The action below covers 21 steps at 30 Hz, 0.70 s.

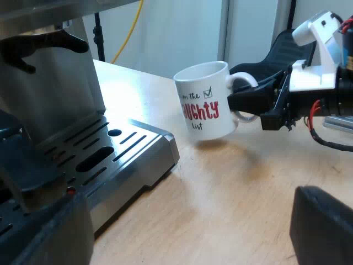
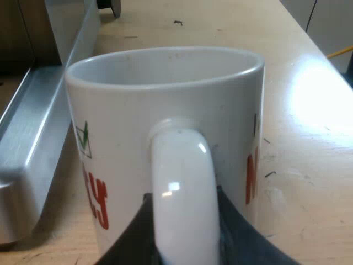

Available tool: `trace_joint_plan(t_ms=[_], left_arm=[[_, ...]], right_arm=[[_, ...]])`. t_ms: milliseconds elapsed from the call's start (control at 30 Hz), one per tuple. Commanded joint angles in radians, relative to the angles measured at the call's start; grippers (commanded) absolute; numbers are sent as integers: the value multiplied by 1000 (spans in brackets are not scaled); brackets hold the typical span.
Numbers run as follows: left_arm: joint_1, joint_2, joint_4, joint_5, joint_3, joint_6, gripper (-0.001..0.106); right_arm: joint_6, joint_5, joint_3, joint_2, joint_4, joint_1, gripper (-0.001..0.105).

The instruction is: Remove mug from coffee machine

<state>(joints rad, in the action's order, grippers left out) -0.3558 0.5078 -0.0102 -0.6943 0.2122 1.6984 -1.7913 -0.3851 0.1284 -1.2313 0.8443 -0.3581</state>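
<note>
Between the right gripper's (image 2: pixel 185 226) closed fingers sat the mug (image 2: pixel 165 110), clamped by its handle (image 2: pixel 182 182) and seemingly just clear of the table (image 1: pixel 237 199), beside the drip tray (image 1: pixel 110 160) of the espresso machine (image 1: pixel 55 94). The left gripper (image 1: pixel 185 229) stood open, empty. Removal looked nearly done; next called for lowering and release.

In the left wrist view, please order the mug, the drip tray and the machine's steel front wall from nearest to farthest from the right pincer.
1. The mug: its handle is in the right pincer, over the wooden table.
2. The drip tray: its corner lies beyond the mug, not touching it.
3. The steel front wall: rises behind the tray, farthest.
</note>
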Motion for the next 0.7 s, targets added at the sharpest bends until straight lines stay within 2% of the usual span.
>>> trace_joint_plan(t_ms=[33,367,467,700], left_arm=[[-5,1,-10,10,9,8,81],[-5,1,10,10,6,10,81],[-5,1,10,10,6,10,81],[-5,1,57,10,6,10,81]], right_arm=[[2,9,12,-38,126,18,2],[-7,9,18,-221,350,20,2],[-7,9,40,-275,384,20,2],[-28,0,158,-420,434,20,2]])
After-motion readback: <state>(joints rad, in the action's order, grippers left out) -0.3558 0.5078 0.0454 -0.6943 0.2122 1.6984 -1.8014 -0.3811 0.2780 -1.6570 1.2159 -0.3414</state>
